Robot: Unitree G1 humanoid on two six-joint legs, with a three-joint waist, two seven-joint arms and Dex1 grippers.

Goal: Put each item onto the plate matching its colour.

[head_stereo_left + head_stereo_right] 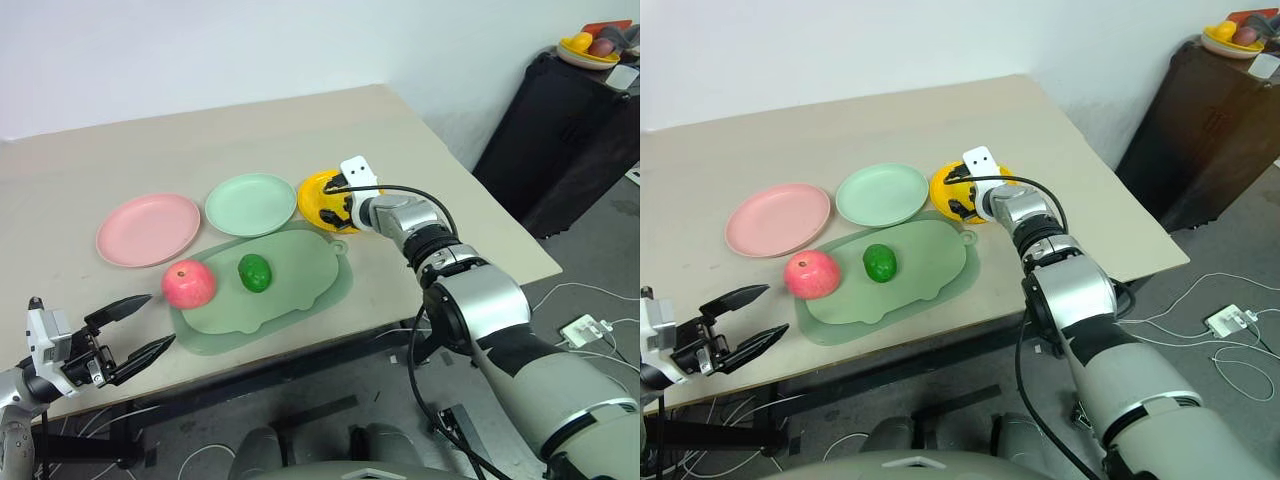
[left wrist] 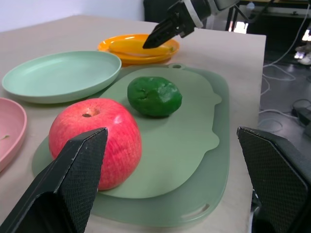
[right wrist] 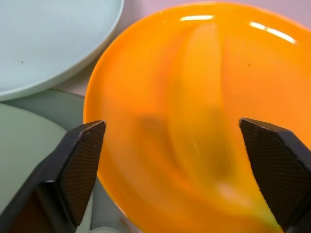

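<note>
A yellow banana (image 3: 204, 111) lies in the orange-yellow plate (image 3: 272, 73), blurred. My right gripper (image 1: 335, 205) hovers just over it, open, with a finger on each side and neither touching it. The pink-red apple (image 1: 188, 283) and the dark green fruit (image 1: 254, 272) rest side by side on a pale green mat (image 1: 310, 265). Behind the mat sit the pink plate (image 1: 148, 229) and the mint green plate (image 1: 250, 203), with nothing on them. My left gripper (image 1: 160, 322) hangs open over the table's near edge, pointing at the apple (image 2: 95, 138).
The plates and the mat sit near the front of a beige table (image 1: 300, 130). The table's right corner (image 1: 545, 265) lies beyond my right arm. A black cabinet (image 1: 575, 140) stands at the far right with a dish of toy food on top.
</note>
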